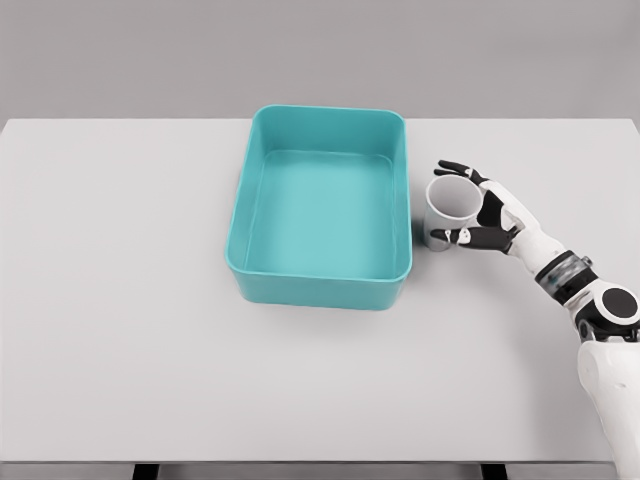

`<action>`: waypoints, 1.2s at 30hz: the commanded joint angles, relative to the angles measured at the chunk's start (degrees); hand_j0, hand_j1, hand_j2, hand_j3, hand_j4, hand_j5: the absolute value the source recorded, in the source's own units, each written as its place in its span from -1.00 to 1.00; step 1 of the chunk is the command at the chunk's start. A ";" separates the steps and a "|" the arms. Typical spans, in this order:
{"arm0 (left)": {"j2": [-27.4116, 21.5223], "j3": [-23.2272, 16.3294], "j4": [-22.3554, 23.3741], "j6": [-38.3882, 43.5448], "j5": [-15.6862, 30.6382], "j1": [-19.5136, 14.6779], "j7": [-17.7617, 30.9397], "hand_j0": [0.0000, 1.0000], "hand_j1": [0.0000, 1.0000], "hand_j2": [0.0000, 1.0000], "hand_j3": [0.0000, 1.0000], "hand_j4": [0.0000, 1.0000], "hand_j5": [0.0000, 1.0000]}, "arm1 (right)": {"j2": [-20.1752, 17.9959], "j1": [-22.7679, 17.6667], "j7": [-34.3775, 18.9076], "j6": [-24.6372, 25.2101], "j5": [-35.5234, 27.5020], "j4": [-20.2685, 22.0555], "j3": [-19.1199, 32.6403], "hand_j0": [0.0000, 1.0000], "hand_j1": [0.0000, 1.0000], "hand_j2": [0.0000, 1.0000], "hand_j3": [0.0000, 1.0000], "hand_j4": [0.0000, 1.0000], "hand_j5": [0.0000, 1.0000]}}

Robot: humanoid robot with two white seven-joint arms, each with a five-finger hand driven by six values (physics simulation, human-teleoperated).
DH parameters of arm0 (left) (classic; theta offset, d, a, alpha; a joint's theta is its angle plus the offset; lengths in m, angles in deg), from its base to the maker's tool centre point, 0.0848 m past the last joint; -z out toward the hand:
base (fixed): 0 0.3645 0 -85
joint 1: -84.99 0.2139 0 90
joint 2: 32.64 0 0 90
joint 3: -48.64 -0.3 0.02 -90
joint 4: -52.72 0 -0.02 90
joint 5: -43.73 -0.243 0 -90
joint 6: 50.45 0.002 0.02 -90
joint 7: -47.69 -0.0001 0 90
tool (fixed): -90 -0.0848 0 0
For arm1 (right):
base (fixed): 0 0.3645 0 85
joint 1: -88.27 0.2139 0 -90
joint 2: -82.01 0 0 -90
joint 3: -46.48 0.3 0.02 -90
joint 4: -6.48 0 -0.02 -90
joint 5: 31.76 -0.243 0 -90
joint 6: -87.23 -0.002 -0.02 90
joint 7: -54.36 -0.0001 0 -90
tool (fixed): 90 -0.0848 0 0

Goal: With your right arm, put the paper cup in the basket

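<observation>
We see the right hand (492, 212) wrapping its fingers around the paper cup (450, 208) (upright, on the surface (120, 300)), just beside the teal basket's (320, 285) right wall.

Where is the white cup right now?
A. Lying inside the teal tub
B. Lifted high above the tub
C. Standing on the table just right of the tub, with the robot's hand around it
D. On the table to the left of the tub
C: the paper cup stands upright on the table beside the right wall of the basket, with the right hand curled around its side.
</observation>
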 commanded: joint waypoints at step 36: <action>0.00 0.00 -0.01 0.00 0.01 0.00 0.04 1.00 1.00 1.00 1.00 1.00 1.00 | -3.97 -0.70 -0.44 -0.25 2.87 12.66 1.98 0.12 0.12 0.12 0.12 0.12 0.12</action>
